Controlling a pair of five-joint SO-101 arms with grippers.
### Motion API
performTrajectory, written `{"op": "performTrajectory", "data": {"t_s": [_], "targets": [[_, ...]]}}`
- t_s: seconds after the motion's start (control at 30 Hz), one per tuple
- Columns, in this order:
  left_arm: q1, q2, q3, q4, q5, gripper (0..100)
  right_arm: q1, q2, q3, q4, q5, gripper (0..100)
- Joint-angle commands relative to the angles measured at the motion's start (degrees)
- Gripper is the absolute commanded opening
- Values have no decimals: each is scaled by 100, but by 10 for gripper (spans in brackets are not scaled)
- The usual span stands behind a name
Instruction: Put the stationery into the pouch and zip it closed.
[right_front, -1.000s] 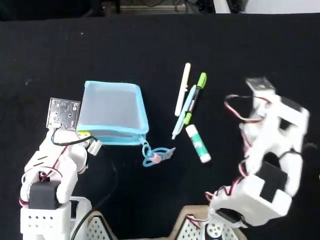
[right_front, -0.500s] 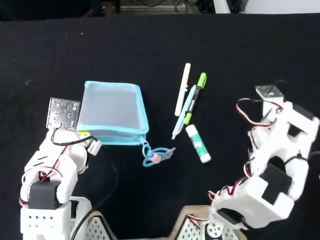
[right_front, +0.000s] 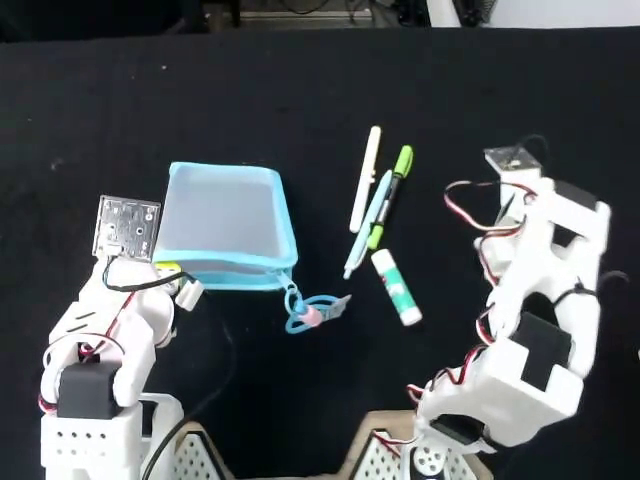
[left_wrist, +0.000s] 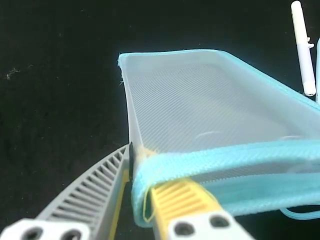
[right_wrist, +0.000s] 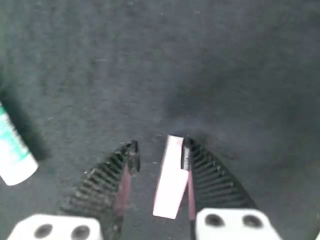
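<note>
At pouch (left_wrist: 200, 100) corner: left tool (left_wrist: 137, 165) pinching pouch | right tool (right_wrist: 157, 147) spread around pink block (right_wrist: 170, 180)

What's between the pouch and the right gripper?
In the high view, a white pen, a light-blue pen, a green highlighter and a glue stick lie between the pouch and the right gripper.

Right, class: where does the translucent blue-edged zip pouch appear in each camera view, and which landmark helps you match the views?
High view: the translucent blue-edged zip pouch lies left of centre, its near corner at the left gripper.
Left wrist view: it spreads across the middle, with the gripper clamped on its corner.
Right wrist view: not in it.
Shared landmark: the slim white pen, lying on the table off the pouch's side.
</note>
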Motion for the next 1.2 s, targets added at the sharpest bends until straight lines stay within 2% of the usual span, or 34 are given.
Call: {"op": "performTrajectory", "data": {"t_s": [0.0,0.23,0.5,0.8,0.87,0.93,1.07,1.17], "targets": [[66,-53,-48,-88,53,31,255,-22,-347,79,308,138],[66,-53,-48,-88,53,32,554,242,-259,-88,484,140],[66,-53,-48,-88,53,32,536,1103,-426,-352,448,138],[66,-53,-48,-88,53,32,554,1200,-734,-325,440,137],[66,-53,-48,-88,53,32,563,1200,-725,-316,440,112],[66,-53,-48,-88,53,32,571,1200,-734,-316,440,11],[66,-53,-48,-88,53,32,642,813,-752,0,440,12],[66,-53,-40,-88,53,32,642,-66,-655,422,457,10]]}}
